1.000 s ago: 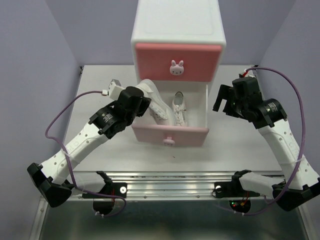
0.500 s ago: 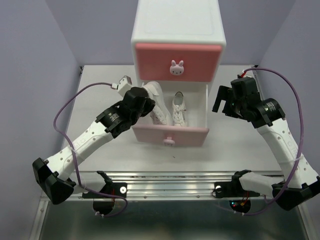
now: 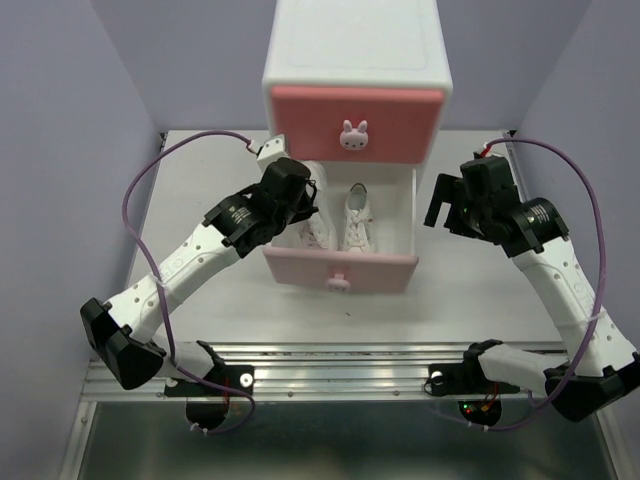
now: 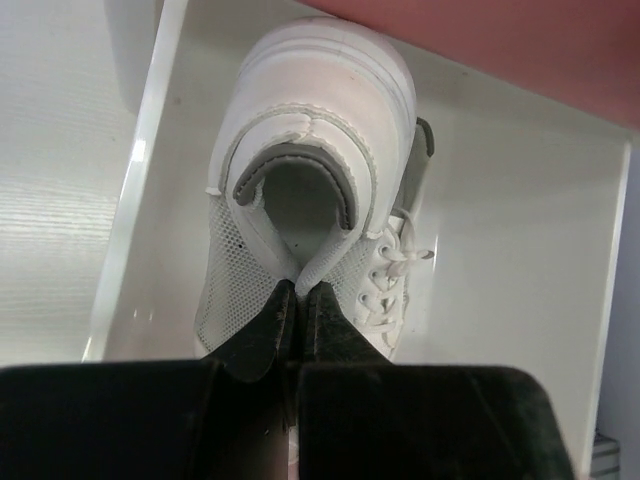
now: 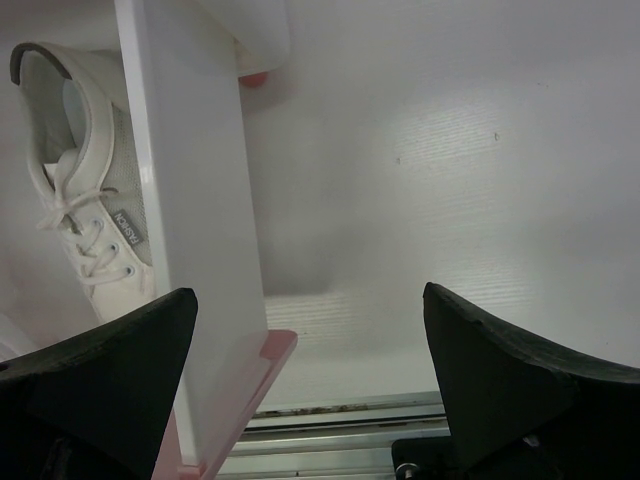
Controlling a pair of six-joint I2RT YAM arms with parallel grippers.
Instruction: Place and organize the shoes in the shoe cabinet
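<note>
The white shoe cabinet stands at the back with its pale pink lower drawer pulled open. My left gripper reaches into the drawer's left half, shut on the side wall of a white sneaker, which hangs heel-up over the drawer floor. A second white sneaker lies in the drawer's right half and shows in the right wrist view. My right gripper is open and empty, just right of the drawer's right wall. The orange pair is out of view.
The darker pink upper drawer is closed, its bunny knob above the open drawer. Purple cables loop from both arms. A metal rail runs along the near table edge.
My left gripper has carried the white sneaker rightward and back, from the drawer's left rim down into its left half. The right arm has barely moved.
</note>
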